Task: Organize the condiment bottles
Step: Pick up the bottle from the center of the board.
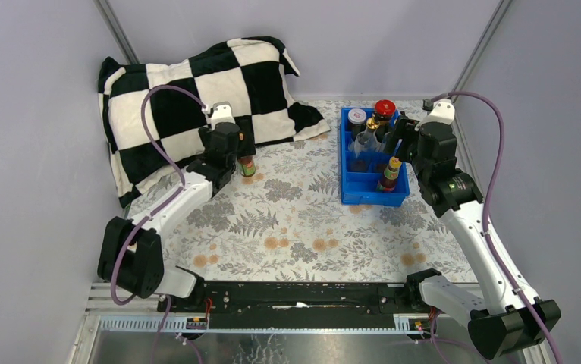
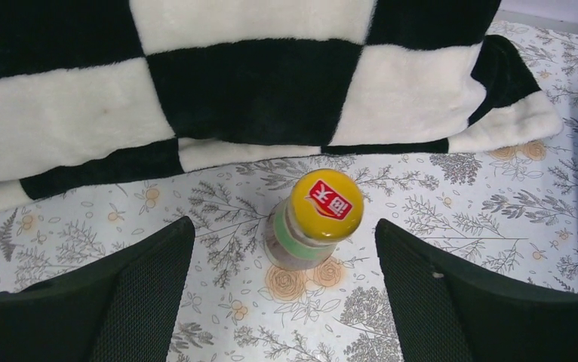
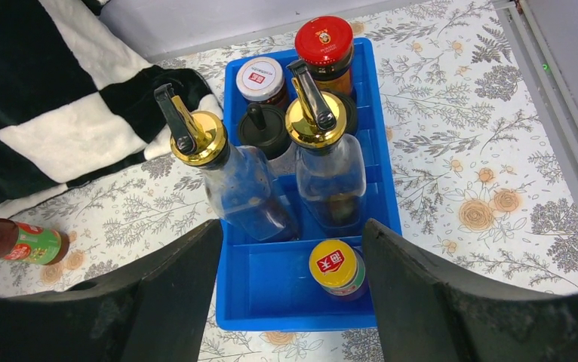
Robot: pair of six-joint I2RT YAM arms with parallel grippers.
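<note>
Lining up the grasp: straddling the upright orange-capped sauce bottle (image 2: 313,222) beside the checkered blanket (image 2: 256,90) with the left gripper (image 2: 284,226), fingers (image 2: 142,279) apart, not touching. Hanging the right gripper (image 3: 292,226), spread and empty, over the blue tray (image 3: 301,323). Next, likely needing a squeeze below the cap (image 2: 327,204).

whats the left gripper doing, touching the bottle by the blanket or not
Apart. The left wrist view shows tablecloth between the orange-capped bottle and each finger of the left gripper.
</note>
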